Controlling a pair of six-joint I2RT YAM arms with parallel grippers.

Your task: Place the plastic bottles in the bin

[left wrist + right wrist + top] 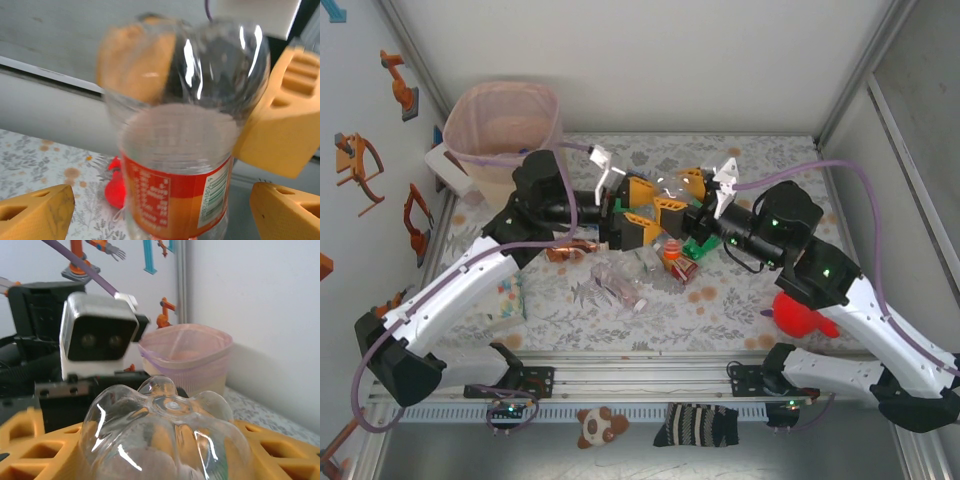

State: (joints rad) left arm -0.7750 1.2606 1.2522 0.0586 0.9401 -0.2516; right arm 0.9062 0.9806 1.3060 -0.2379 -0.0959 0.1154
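Clear orange-labelled bottle point(672, 188) is gripped at its base by the right gripper point(165, 455) mid-frame, the left gripper point(160, 212) spread loose around it, seemingly for a handover, short of the bin point(552, 110) at upper left.

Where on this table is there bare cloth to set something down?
Free: the far cloth between the bin and the right wall; the near strip between the lying clear bottle and the red plush toy. Crowded: the centre, where the left end effector and right end effector meet at a held bottle.
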